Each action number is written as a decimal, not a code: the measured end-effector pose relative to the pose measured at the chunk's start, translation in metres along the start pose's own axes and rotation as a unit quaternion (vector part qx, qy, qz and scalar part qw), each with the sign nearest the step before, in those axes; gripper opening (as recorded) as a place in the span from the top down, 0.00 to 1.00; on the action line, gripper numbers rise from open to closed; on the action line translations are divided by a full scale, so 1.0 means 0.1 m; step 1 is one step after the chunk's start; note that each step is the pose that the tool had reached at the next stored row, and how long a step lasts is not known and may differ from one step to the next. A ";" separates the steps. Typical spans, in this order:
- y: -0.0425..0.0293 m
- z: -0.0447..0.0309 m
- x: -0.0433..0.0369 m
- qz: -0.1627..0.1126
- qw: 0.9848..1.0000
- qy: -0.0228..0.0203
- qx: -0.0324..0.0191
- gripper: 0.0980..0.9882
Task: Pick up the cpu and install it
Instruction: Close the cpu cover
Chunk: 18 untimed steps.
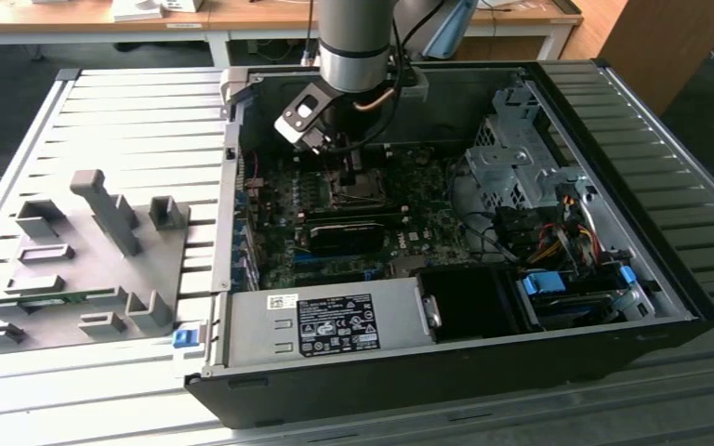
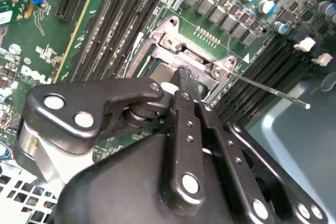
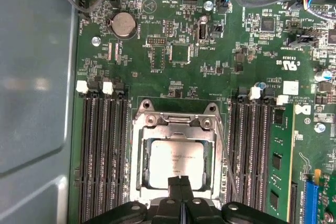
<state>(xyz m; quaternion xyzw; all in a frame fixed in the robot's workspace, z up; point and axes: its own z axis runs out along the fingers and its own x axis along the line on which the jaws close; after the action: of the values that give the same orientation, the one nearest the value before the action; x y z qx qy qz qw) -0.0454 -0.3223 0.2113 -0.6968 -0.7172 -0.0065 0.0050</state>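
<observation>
Where the arm [image 1: 354,42] reaches into the open computer case [image 1: 482,376] on the slatted worktop [image 1: 122,121], the gripper [image 3: 181,181] hangs directly over the motherboard's metal-framed socket [image 3: 176,120]. The cpu [image 3: 176,158] lies flat and square inside that frame, silver top up. The gripper's 2 fingers [image 3: 175,187] are pressed together with only a hairline seam between them, pinching nothing. In the first wrist view their tips overlap 1 edge of the cpu, though whether they touch it cannot be told. A thin lever rod [image 3: 227,156] runs along 1 side of the frame. Black memory slots [image 3: 105,150] flank the socket on both sides, and a green memory strip [image 3: 275,166] stands in a slot just beyond 1 bank. A grey tray [image 1: 85,269] sits on the worktop beside the case, at the exterior view's left.
</observation>
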 end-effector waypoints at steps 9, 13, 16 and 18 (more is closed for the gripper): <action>0.142 0.003 -0.005 0.000 1.000 0.000 0.000 0.99; 0.187 0.004 -0.006 0.000 1.000 0.000 0.000 0.99; 0.208 0.004 -0.006 0.000 1.000 0.000 0.000 0.99; 0.214 0.004 -0.007 0.000 1.000 0.000 0.000 0.99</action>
<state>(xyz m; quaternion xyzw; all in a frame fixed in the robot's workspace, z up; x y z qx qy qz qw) -0.0240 -0.3224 0.2110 -0.6969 -0.7171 -0.0064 0.0050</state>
